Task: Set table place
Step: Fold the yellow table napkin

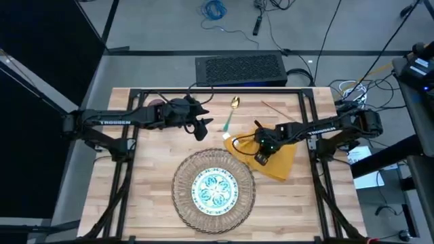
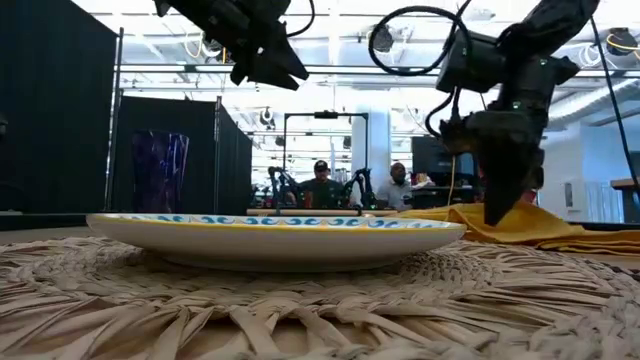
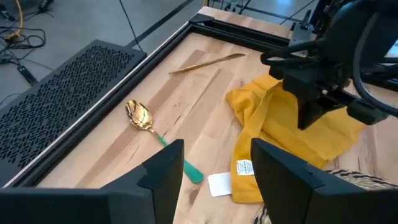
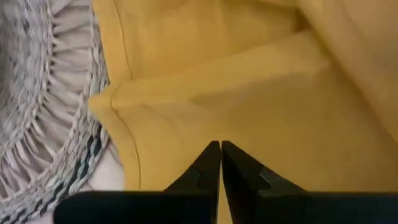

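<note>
Looking down from high, the plate (image 1: 214,189) sits centred on the mat (image 1: 182,196), the napkin (image 1: 285,161) just right of the mat on the counter (image 1: 149,169). Left wrist view: left gripper (image 3: 212,169) parted, empty, near the spoon (image 3: 155,132). Right wrist view: right gripper (image 4: 219,148) closed, tips down on the napkin beside the mat.

the table (image 1: 142,196) is pale blond wood planks inside a black frame. the round woven mat (image 1: 182,196) is tan wicker. the plate (image 1: 214,188) is white with a teal swirl pattern. the napkin (image 1: 281,163) is mustard yellow. the spoon (image 3: 158,138) has a gold bowl and teal handle.
</note>
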Tool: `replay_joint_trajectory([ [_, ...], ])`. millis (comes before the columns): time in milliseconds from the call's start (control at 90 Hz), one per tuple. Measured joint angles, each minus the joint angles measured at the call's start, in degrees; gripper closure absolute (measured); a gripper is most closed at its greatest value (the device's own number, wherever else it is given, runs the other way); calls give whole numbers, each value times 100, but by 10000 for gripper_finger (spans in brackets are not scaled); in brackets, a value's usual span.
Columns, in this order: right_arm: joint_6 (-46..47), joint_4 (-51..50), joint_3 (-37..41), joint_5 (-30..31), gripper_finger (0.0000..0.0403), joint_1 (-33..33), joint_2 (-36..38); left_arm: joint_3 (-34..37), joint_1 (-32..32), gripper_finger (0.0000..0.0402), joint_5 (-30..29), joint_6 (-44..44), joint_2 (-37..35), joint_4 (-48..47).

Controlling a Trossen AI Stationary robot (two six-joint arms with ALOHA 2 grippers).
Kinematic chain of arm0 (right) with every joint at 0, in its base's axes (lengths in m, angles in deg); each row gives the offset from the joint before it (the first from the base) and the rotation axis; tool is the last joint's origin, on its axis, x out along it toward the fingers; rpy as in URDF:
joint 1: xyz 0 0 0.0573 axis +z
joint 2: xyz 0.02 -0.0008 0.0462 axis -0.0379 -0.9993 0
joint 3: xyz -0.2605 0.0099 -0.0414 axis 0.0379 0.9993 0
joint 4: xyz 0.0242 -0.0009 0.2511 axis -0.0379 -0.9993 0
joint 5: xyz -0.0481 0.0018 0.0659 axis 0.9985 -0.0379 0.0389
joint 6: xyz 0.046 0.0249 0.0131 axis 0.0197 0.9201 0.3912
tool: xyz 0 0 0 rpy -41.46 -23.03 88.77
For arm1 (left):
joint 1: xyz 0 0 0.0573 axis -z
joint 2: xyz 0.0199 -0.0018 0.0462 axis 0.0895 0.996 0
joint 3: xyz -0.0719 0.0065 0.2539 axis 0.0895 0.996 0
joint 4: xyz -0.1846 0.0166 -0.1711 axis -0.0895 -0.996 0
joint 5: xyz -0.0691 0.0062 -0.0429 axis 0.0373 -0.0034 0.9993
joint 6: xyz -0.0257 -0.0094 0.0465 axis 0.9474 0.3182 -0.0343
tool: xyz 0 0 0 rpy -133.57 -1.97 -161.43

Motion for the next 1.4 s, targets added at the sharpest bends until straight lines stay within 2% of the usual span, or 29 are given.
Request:
replay_joint_trajectory([
  [411, -125, 811, -17, -70, 403, -43, -711, 0, 0, 230, 0, -9, 0, -9],
  [800, -580, 626, -659, 8, 403, -308, -737, 0, -2, 230, 0, -35, 0, -4],
  [1011, -683, 767, -675, 197, 403, -480, -865, 0, 0, 230, 0, -44, 0, -7],
  [1256, -998, 1111, -729, 107, 403, -602, -841, 0, -1, 230, 0, -39, 0, -106],
  [1400, -1589, 1160, -1106, 20, 377, -606, -844, 0, -11, 230, -2, -42, 0, -148],
])
